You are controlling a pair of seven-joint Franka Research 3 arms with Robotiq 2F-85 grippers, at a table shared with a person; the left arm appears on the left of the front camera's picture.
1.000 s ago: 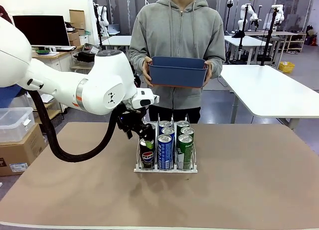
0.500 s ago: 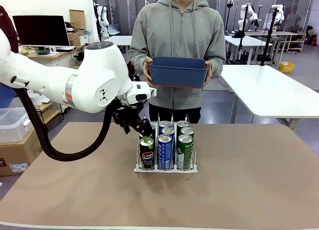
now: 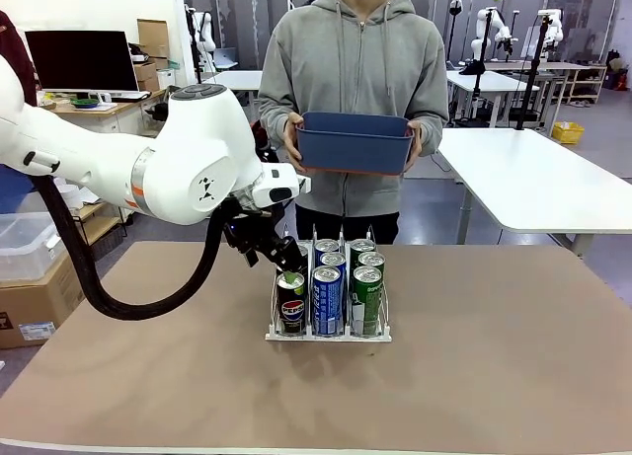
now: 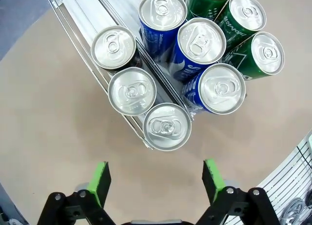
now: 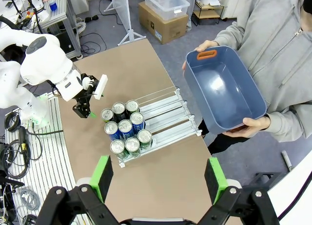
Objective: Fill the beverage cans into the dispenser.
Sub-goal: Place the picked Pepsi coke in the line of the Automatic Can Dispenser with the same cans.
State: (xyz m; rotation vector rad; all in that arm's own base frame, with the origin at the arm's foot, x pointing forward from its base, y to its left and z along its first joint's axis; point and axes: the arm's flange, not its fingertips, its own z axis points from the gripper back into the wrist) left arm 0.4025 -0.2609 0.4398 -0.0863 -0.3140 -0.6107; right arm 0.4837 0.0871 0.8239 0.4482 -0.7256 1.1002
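A brown table (image 3: 513, 376) stands in a workshop with white tables and shelves behind it, and a person at its far side holds an empty blue bin (image 3: 353, 142) in both hands. The clear rack (image 3: 328, 332) sits on the table near the middle, its three lanes running away from the robot. Nine cans (image 4: 190, 64) stand in it, three to a lane: dark ones (image 4: 131, 91) in one outer lane, blue ones (image 4: 202, 42) in the middle lane, green ones (image 4: 253, 51) in the other outer lane, packed close at the front end of the rack. The left gripper (image 3: 281, 261) hangs just above the front dark can, its jaws spread wide and empty, green pads (image 4: 100, 183) well apart. The right gripper (image 5: 158, 178) is high above the table, looking down on the rack and the bin, jaws also wide and empty.
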